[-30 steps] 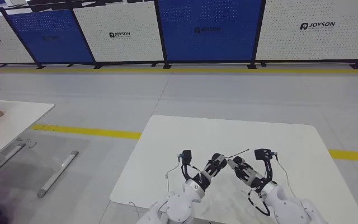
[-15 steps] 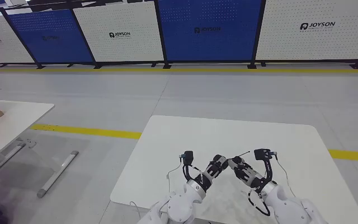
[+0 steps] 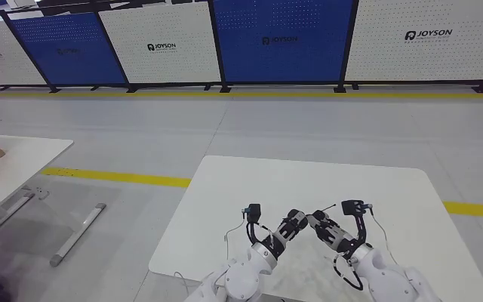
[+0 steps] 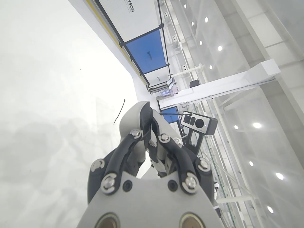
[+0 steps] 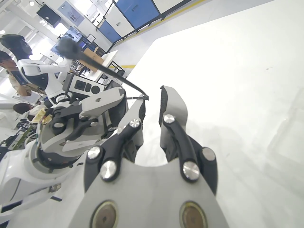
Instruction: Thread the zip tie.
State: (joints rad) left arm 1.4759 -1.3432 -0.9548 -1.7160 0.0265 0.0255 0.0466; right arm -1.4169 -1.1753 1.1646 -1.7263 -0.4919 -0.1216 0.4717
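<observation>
Over the white table's near edge, my two grippers meet tip to tip. My left gripper is shut on a thin black zip tie, whose strap runs out toward the right arm. In the right wrist view the zip tie slants from a blurred head close to the camera down to the tip of one finger. My right gripper is open, with the strap at its fingertip and not between the pads. In the top view, the zip tie's free end sticks up and away from the grippers.
A second black zip tie lies loose on the table just beyond my left gripper. The table's far half is bare. Another white table stands off to the left, and blue and white panels line the back.
The two grippers have drawn closer together until their tips meet. The zip tie's free end has shifted slightly left with them.
</observation>
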